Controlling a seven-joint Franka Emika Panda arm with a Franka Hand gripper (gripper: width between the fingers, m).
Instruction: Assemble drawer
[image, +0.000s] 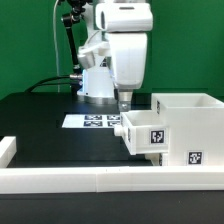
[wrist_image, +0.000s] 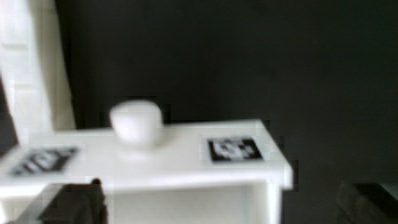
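The white drawer housing (image: 188, 128) stands at the exterior view's right, with square tags on its side. A low white tray (image: 142, 128) juts out of it toward the exterior view's left. In the wrist view the tray's front (wrist_image: 178, 158) shows its round knob (wrist_image: 137, 128) between two tags, and the table's white rim runs beside it. My gripper (image: 123, 102) hangs just over the tray's outer end. In the wrist view it (wrist_image: 217, 205) is open, one dark finger (wrist_image: 64, 205) on each side of the tray's front, holding nothing. A second tray is in view below the first.
The marker board (image: 92, 120) lies flat on the black table behind the tray. A low white rim (image: 90, 180) edges the table's front and the exterior view's left side. The arm's base and cables stand at the back.
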